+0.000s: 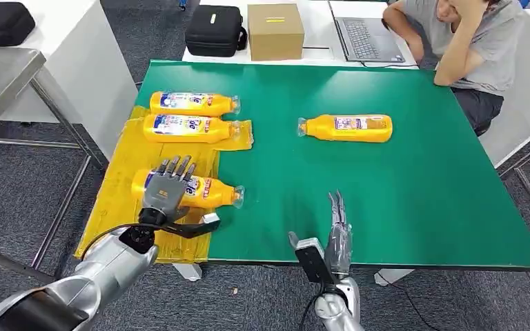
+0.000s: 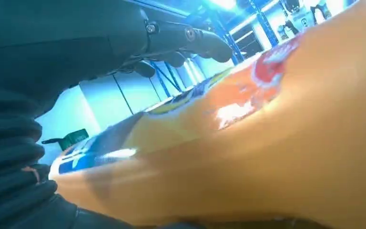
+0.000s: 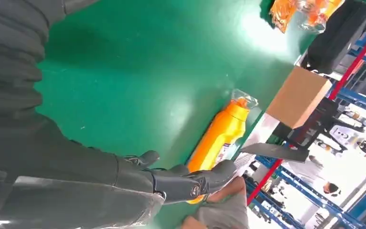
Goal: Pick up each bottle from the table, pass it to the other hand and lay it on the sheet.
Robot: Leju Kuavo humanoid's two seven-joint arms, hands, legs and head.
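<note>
From the head view, a green table carries a yellow sheet along its left side. Three orange bottles lie on their sides on the sheet: a far bottle, a middle bottle just beside it, and a near bottle. The left hand rests on top of the near bottle, fingers spread over its label; they do not grip it. A fourth bottle lies alone on the bare table, well apart. The right hand hovers at the near table edge, fingers straight and together, holding nothing. A person sits at the far right corner beside a laptop, a cardboard box and a black case. From the left wrist view, the near bottle's orange side is pressed close under dark fingers. From the right wrist view, the lone bottle lies on green beyond the empty fingers.
</note>
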